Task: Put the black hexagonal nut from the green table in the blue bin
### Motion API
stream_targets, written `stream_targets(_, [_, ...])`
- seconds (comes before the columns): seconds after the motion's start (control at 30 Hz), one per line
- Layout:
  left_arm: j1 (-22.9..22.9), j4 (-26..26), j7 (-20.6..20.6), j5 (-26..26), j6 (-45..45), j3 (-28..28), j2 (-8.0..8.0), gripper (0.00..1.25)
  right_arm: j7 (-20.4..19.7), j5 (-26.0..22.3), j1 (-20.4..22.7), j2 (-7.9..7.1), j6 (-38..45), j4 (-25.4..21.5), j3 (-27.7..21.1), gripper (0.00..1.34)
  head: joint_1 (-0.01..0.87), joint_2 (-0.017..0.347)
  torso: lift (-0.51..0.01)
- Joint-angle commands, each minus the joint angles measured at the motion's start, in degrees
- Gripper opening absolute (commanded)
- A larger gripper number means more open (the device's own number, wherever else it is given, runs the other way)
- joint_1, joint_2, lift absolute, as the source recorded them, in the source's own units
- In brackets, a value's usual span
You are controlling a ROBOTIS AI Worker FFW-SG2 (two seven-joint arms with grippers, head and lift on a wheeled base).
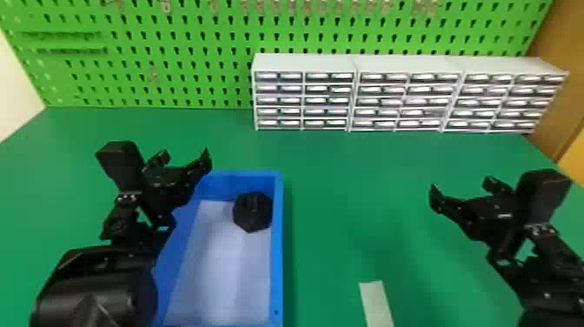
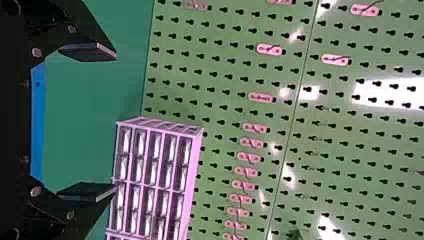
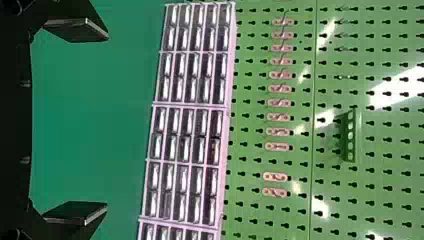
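Observation:
The black hexagonal nut [image 1: 253, 211] rests inside the blue bin [image 1: 278, 243], at its far right corner on the pale bottom. My left gripper [image 1: 184, 157] is held above the bin's far left corner, left of the nut; in the left wrist view the left gripper [image 2: 116, 122] has its two fingers wide apart with nothing between them. Off to the right, over the green table [image 1: 347, 208], my right gripper [image 1: 461, 189] is well away from the bin. The right wrist view has the right gripper [image 3: 107, 125] open and holding nothing.
White drawer cabinets [image 1: 304, 63] stand in a row at the table's back right, before a green pegboard [image 1: 174, 56]. A pale strip [image 1: 376, 304] lies near the table's front, right of the bin. A brown panel [image 1: 560, 87] rises at the far right.

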Motion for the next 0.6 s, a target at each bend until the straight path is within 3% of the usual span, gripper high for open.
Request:
stream_targets(0.0, [0.0,0.0,0.0,0.0,0.0,0.0,-0.15,0.92,0.0,-0.1,0.0,0.00,-0.1,0.0,-0.1,1.23,0.686,0.051,-0.097])
stream_targets(0.57, [0.1,0.0,0.1,-0.1,0.0,0.0,-0.15,0.92,0.0,0.0,-0.1,0.09,-0.1,0.0,-0.2,1.23,0.686,0.051,-0.097])
